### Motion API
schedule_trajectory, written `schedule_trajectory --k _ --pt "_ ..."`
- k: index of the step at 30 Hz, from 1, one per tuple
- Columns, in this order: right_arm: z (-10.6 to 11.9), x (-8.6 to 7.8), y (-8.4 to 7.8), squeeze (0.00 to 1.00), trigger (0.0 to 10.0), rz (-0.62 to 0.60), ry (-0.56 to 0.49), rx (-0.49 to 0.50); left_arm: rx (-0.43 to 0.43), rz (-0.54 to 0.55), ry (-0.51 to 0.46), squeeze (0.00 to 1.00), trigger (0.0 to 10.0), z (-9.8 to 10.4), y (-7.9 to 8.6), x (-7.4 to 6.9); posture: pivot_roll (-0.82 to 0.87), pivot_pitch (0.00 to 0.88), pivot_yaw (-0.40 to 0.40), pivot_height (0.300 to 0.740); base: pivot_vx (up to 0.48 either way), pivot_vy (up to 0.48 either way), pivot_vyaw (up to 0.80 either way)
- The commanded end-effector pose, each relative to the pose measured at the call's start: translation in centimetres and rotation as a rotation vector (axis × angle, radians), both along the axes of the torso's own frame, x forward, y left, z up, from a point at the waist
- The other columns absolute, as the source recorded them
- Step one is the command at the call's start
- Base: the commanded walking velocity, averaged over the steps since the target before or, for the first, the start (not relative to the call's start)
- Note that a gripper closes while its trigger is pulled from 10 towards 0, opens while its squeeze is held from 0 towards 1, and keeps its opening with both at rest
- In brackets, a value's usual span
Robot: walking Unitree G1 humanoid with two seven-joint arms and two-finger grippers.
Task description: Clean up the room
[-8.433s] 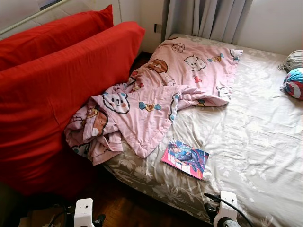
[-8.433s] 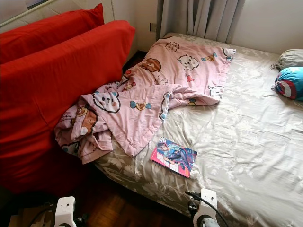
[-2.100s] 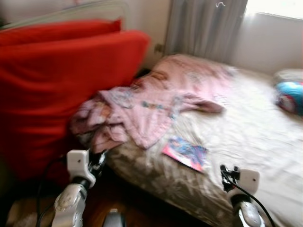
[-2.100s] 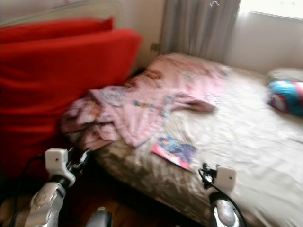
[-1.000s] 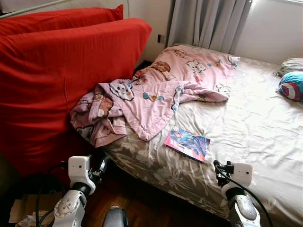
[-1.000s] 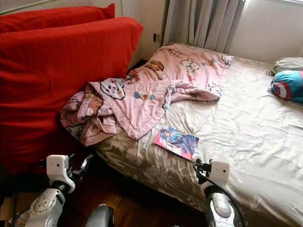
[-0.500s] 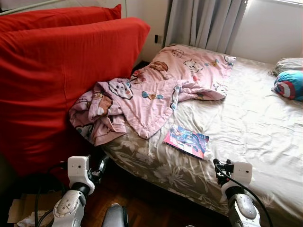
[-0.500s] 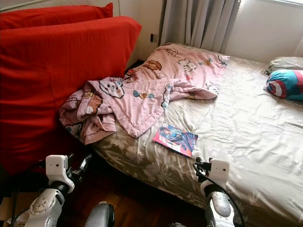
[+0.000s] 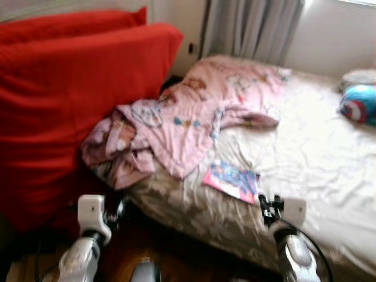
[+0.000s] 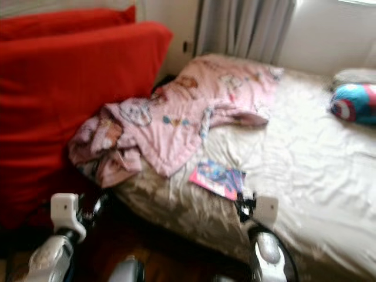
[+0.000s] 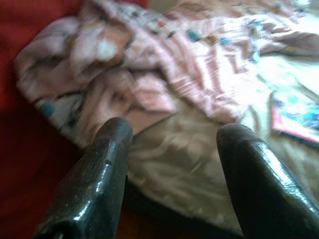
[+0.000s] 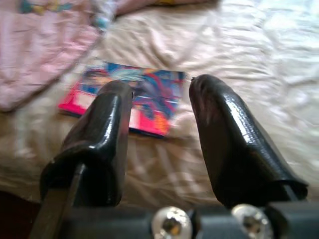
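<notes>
Step in hand: approach; the robot stands at the bed's near edge with nothing yet grasped, and the head views are blurred.
Right gripper: raised at the mattress edge, just short of the book; fingers spread apart, holding nothing.
Left gripper: low beside the bed's corner, near the hanging end of the blanket; fingers likewise apart and empty.
Book: bright pink-and-blue cover, lying flat on the bed near its front edge, just beside the blanket's lower corner, apart from both grippers.
Blanket: pink, cartoon-printed, rumpled across the bed's left half, one end spilling over the side against the red cushions.
Other items: blue-and-red round pillow at the far right of the bed; grey curtain behind.
Next move, as judged: the book looks the likeliest target; the right gripper would need to reach forward and down, then get one finger under the thin cover's edge, since it lies flush on soft bedding.
</notes>
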State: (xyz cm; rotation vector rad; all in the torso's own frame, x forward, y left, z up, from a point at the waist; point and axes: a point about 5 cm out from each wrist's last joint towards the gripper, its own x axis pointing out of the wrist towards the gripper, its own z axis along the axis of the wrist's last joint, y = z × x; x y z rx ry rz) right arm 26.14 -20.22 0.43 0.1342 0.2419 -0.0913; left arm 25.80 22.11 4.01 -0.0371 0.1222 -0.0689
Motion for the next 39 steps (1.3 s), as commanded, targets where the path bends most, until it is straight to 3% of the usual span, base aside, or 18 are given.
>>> schedule_trajectory --k 1,15,24,31,32,33,34,39 --pt "-0.3 -0.2 -0.2 0.00 10.0 -0.023 0.014 0.015 0.013 -0.036 0.017 0.00 10.0 -0.2 -0.5 -0.1 0.10 0.065 -0.047 0.622 0.345 0.000 0.00" --pt "-1.0 -0.5 0.1 0.00 10.0 -0.095 0.036 0.087 0.040 -0.056 0.024 0.00 10.0 0.3 0.1 -0.2 0.11 0.088 -0.010 0.622 0.344 0.000 0.00" --pt "-1.6 0.1 1.0 0.00 10.0 -0.064 0.101 0.123 0.053 -0.076 0.031 0.00 10.0 0.8 0.2 -0.6 0.13 0.163 0.021 0.622 0.280 0.000 0.00" --pt "-1.7 1.2 0.8 0.00 10.0 -0.135 0.172 0.185 0.056 -0.102 0.036 0.00 10.0 1.5 0.1 -1.8 0.17 0.230 0.050 0.622 0.000 0.000 0.00" --pt "-1.5 1.5 0.6 0.42 10.0 -0.149 0.177 0.193 0.057 -0.106 0.036 0.00 10.0 1.6 0.1 -1.9 0.18 0.255 0.064 0.622 0.000 0.000 0.00" --pt "-1.4 1.7 0.6 0.42 10.0 -0.157 0.180 0.197 0.058 -0.109 0.036 0.00 10.0 1.7 0.1 -2.0 0.18 0.255 0.064 0.622 0.000 0.000 0.00" --pt "-1.3 2.0 0.4 1.00 10.0 -0.179 0.193 0.215 0.061 -0.115 0.039 0.00 10.0 1.8 0.1 -2.1 0.19 0.268 0.070 0.622 0.000 0.000 0.00" --pt "-0.7 3.0 0.0 1.00 10.0 -0.236 0.211 0.273 0.081 -0.118 0.065 0.00 10.0 2.3 0.4 -3.0 0.22 0.288 0.082 0.622 0.000 0.000 0.00"
